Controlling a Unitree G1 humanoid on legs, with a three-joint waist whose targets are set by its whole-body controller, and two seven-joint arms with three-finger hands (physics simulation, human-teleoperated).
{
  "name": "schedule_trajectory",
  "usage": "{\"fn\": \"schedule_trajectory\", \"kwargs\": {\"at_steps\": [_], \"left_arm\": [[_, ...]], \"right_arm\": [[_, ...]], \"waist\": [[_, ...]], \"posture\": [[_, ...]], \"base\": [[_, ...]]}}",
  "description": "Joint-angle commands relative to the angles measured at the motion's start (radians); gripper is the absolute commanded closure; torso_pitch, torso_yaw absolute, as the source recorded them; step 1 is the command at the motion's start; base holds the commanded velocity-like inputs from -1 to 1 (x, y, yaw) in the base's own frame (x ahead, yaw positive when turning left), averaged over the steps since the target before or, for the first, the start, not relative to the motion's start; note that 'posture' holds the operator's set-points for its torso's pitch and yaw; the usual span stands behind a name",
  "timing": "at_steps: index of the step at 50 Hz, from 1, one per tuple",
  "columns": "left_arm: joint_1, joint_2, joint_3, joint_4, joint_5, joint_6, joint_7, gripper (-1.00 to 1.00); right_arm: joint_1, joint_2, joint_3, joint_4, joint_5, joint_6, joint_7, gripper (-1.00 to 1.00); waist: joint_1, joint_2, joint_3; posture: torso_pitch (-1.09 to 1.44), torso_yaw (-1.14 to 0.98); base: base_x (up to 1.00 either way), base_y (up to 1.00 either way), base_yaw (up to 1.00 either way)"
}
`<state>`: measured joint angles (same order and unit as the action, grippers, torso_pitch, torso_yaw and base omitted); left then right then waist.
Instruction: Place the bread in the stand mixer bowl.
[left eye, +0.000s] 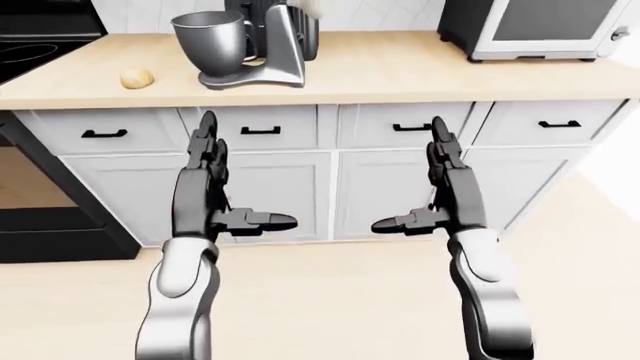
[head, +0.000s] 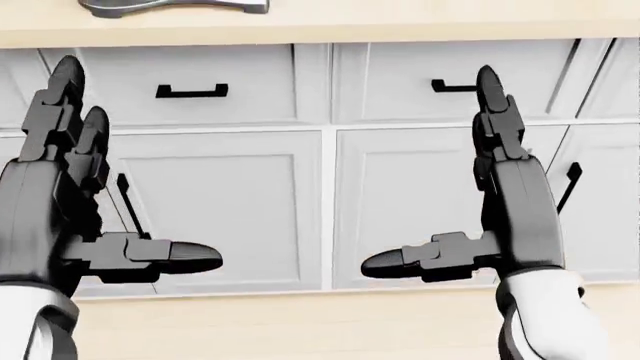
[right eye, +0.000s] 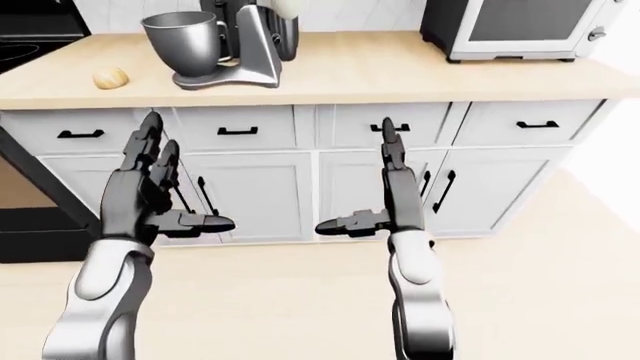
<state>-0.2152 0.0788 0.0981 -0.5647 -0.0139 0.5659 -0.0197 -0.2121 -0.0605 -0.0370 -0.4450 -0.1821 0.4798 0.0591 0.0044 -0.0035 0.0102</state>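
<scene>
A small tan bread roll (left eye: 136, 77) lies on the wooden counter (left eye: 400, 71) at the left of the left-eye view. Just right of it stands the grey stand mixer (left eye: 275, 52) with its steel bowl (left eye: 209, 39). Both hands are raised below the counter, over the cabinet doors. My left hand (left eye: 222, 176) is open, fingers up and thumb pointing inward. My right hand (left eye: 425, 176) mirrors it, open and empty. Neither hand touches the bread or the bowl.
A black stove (left eye: 35, 45) sits at the left end of the counter and a microwave (left eye: 535, 28) at the right. Grey drawers and cabinet doors (left eye: 385, 191) with black handles face me. Light wooden floor (left eye: 330, 300) lies below.
</scene>
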Motion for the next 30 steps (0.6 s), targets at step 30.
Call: {"fn": "schedule_trajectory", "kwargs": {"at_steps": [30], "left_arm": [[-0.077, 0.033, 0.024, -0.099, 0.017, 0.059, 0.005, -1.00]], "right_arm": [[-0.069, -0.014, -0.007, -0.131, -0.091, 0.115, 0.038, -1.00]], "waist": [[-0.014, -0.013, 0.007]], "posture": [[0.00, 0.00]], "base": [[0.00, 0.05, 0.00]]}}
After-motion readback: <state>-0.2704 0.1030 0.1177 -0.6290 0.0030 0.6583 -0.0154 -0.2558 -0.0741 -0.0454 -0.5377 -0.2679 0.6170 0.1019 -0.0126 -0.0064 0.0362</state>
